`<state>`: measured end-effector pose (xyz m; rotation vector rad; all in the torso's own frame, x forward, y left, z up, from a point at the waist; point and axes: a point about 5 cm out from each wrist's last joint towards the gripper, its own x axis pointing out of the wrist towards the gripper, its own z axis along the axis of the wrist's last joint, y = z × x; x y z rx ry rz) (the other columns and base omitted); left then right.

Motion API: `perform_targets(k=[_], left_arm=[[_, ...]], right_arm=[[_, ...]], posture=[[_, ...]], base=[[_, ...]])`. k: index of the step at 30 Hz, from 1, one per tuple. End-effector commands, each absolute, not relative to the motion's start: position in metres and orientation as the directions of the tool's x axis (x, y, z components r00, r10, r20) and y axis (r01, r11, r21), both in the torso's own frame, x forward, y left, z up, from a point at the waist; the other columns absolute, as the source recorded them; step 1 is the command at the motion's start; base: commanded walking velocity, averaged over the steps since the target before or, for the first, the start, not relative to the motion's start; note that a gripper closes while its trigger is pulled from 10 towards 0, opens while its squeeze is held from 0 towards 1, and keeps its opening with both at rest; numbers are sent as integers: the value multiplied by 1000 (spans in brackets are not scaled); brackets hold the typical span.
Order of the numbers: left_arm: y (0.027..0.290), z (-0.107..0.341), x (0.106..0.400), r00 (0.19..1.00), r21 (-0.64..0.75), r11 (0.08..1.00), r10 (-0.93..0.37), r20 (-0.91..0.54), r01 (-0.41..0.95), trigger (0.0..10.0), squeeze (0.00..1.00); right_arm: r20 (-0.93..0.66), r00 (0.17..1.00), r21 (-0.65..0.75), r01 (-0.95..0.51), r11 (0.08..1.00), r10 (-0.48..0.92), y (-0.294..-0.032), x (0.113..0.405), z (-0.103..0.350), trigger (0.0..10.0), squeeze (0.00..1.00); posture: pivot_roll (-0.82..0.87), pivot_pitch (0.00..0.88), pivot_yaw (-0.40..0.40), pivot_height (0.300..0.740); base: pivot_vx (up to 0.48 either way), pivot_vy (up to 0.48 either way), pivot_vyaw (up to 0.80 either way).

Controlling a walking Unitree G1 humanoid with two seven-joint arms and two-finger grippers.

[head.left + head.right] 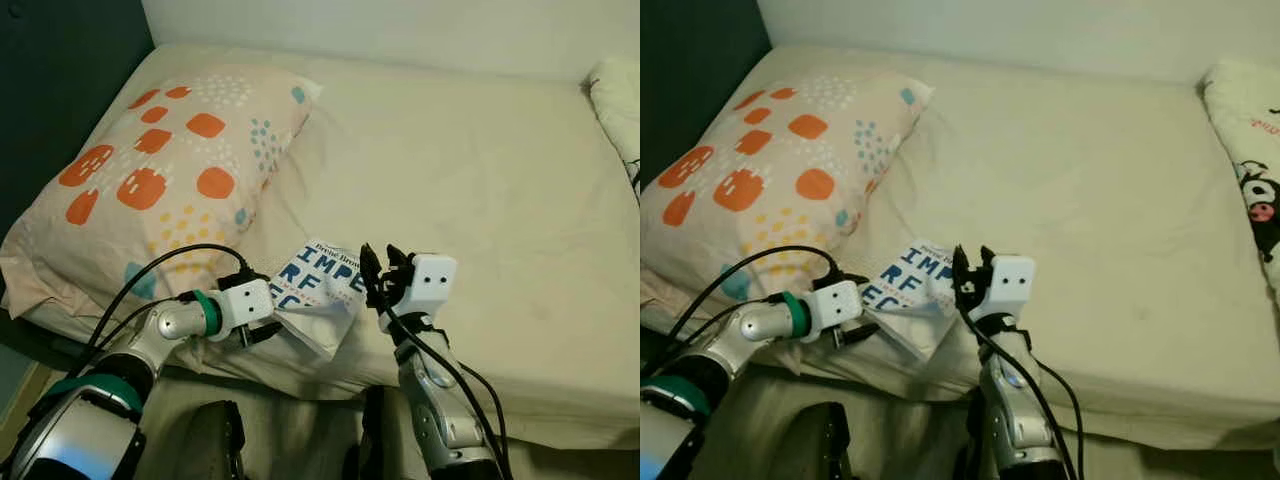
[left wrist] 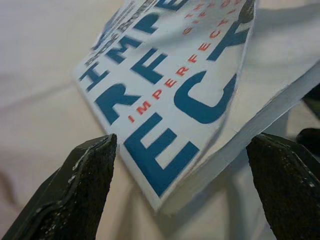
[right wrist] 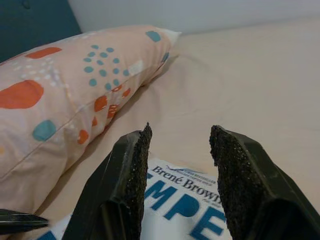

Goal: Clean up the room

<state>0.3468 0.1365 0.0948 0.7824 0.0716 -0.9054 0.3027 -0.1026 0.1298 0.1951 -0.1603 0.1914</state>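
On the near edge of the bed [image 1: 470, 190], a white book [image 1: 322, 290] with large blue lettering lies just right of a peach pillow [image 1: 160, 170] dotted with orange and teal shapes. The book's near corner reaches the mattress edge and looks slightly lifted there. The left tool [image 1: 262, 335] is at that near left corner, its two black fingers [image 2: 75, 195] spread wide, one on each side of the corner, not closed on it. The right tool [image 1: 380, 272] hovers at the book's right side, pointing toward the far wall [image 1: 400, 25]; its fingers [image 3: 127, 190] are parted too, with the cover showing below the gap between them, and they hold nothing. A second cushion [image 1: 1250, 170], cream with a cartoon print, lies at the right edge of the bed. A dark panel [image 1: 50, 80] stands at the far left beside the pillow.
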Motion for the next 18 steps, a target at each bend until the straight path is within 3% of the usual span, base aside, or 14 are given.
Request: perform_targets(k=[1, 9, 14, 18], left_arm=[[132, 95, 348, 625, 567, 360, -681, -382, 740, 10000, 0], [135, 111, 367, 738, 481, 568, -590, -328, 668, 10000, 0], [141, 115, 371, 770, 537, 561, -543, -336, 630, 10000, 0], [147, 118, 374, 782, 469, 627, -529, -329, 622, 10000, 0]], right_arm=[[157, 970, 181, -211, 961, 184, -99, 299, 126, 10000, 0], [129, 978, 159, -185, 970, 165, -109, 283, 122, 10000, 0], [128, 979, 153, -177, 972, 158, -111, 281, 122, 10000, 0], [126, 981, 150, -169, 974, 151, -113, 280, 123, 10000, 0]], posture=[[50, 147, 17, 585], [-30, 203, 15, 585], [-48, 212, 17, 585], [-50, 218, 15, 585]], base=[[0, 0, 0], [0, 0, 0], [0, 0, 0], [0, 0, 0]])
